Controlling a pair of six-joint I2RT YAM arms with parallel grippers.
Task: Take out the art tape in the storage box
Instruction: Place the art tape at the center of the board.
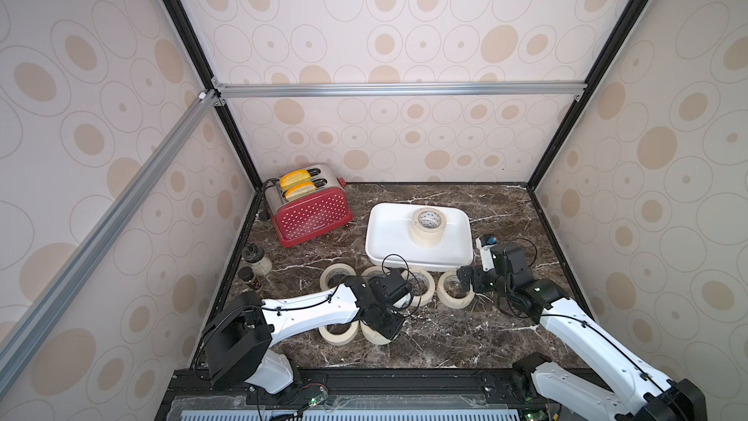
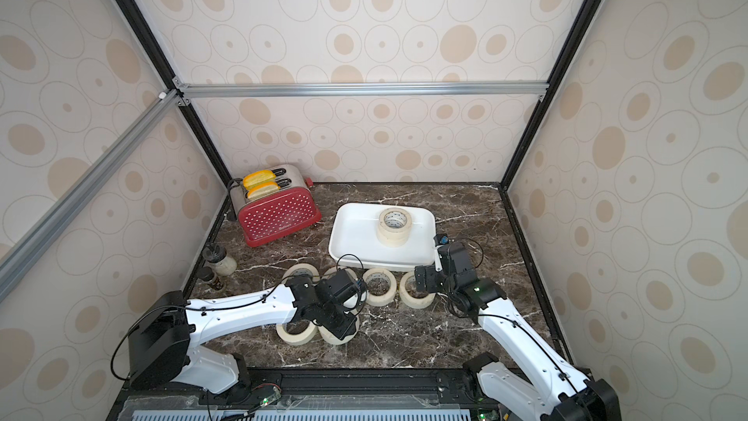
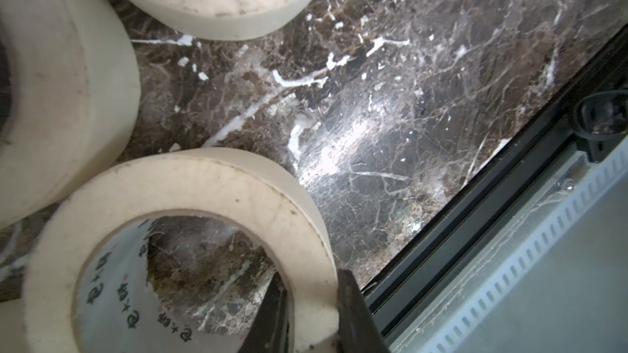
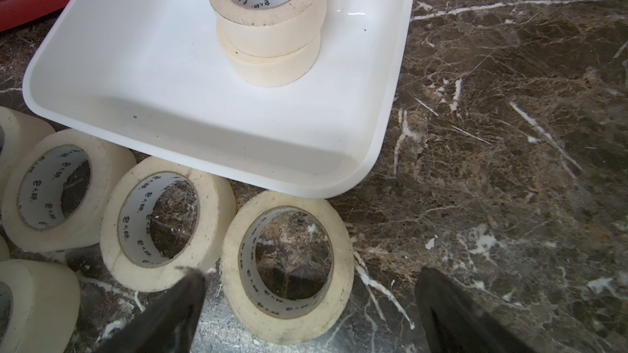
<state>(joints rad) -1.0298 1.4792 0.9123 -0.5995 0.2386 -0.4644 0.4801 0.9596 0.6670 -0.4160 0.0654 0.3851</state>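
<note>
The left gripper (image 3: 311,286) was clamped on the wall of the held roll (image 3: 204,181), one finger inside the ring and one outside. This roll was low at the front of the table (image 3: 407,96), just beside a neighbour roll (image 1: 338,340). Whether it already touched the table, I could not tell. The right gripper (image 4: 309,271) had its jaws wide apart and held nothing. It hung above the last roll (image 4: 341,252) of a row, near a front corner of the box (image 4: 136,62).

Two rolls were in the box, as a stack (image 4: 268,39) toward its far side. Six were outside on the table, and four of them made the row in front of the box.

The step in hand seemed to be putting down the held roll. To do it well, the roll should come flat on the table first. Then the jaws should open only a little and rise straight up, so the inner finger does not drag the ring or push the neighbour roll.

Every roll lay flat with its hole pointing up. Each was wider than high, with no long axis along the table. The stack stood upright, its two rolls not quite in line. The long axis of the box ran across the table, a little turned.
</note>
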